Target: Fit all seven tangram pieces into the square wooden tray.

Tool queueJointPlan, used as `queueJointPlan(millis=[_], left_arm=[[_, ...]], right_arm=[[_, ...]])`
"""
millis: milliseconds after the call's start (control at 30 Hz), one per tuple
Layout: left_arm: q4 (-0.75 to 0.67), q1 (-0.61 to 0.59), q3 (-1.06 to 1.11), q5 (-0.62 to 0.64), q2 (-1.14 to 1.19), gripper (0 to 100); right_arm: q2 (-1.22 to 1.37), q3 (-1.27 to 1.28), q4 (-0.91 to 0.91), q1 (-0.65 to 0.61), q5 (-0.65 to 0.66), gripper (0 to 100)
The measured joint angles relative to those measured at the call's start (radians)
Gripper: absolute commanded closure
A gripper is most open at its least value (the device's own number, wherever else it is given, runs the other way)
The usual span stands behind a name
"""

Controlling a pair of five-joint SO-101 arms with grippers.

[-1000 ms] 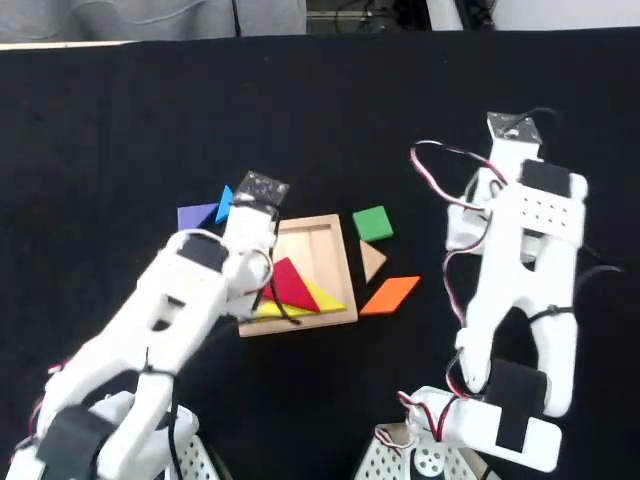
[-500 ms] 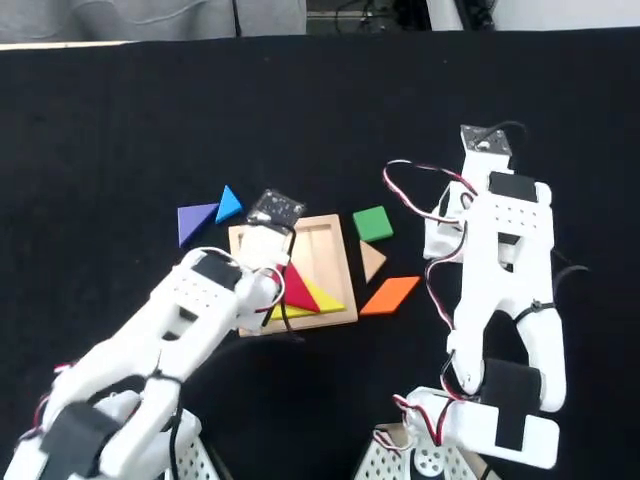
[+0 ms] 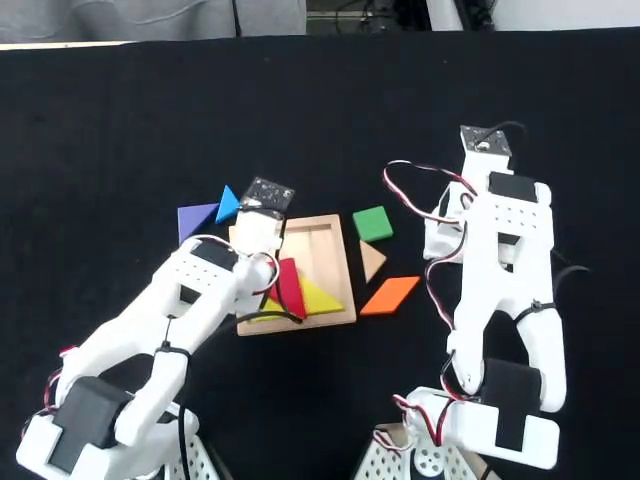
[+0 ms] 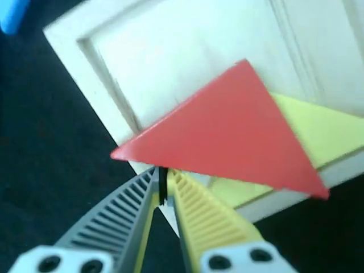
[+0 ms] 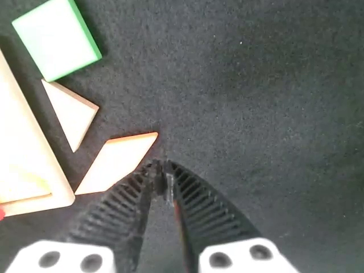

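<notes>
The square wooden tray (image 3: 322,240) (image 4: 187,51) lies at the table's middle with a yellow triangle (image 3: 322,298) (image 4: 324,136) in its near part. A red triangle (image 3: 290,285) (image 4: 227,136) sits tilted over the yellow one and over the tray's near-left rim. My left gripper (image 4: 163,182) is shut and empty against the red triangle's edge. The green square (image 3: 372,223) (image 5: 56,37), tan triangle (image 3: 371,260) (image 5: 73,111) and orange parallelogram (image 3: 390,294) (image 5: 116,162) lie right of the tray. My right gripper (image 5: 164,170) hangs shut and empty just beyond the parallelogram's tip.
A blue triangle (image 3: 228,204) and a purple triangle (image 3: 194,220) lie on the black cloth left of the tray's far corner. The right arm (image 3: 505,260) stands over the table's right side. Open black cloth stretches behind the tray.
The left arm shifted toward the near side, then back, and the red triangle now looks narrower and more tilted. The right arm moved left, then stayed still.
</notes>
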Motion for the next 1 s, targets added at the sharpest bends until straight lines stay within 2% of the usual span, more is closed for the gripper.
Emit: queueJointPlan(millis=[267,433,633,700,867,1000], left_arm=[[-0.034,-0.008,0.002,0.006,0.0,97],[-0.1,-0.009,0.002,0.069,0.002,97],[-0.166,-0.015,0.002,0.078,0.002,97],[-0.167,-0.025,0.002,0.087,0.002,97],[-0.167,-0.058,0.002,0.212,-0.064,97],[-0.069,0.0,0.002,0.249,-0.212,97]], right_arm=[[0.0,0.017,0.0,0.0,0.0,98.8],[0.0,0.017,0.0,0.0,0.0,98.8],[0.0,0.017,0.0,0.0,0.0,98.8],[0.0,0.017,0.0,0.0,0.0,98.8],[0.0,0.017,0.0,0.0,0.0,98.8],[0.0,0.017,0.0,0.0,0.0,98.8]])
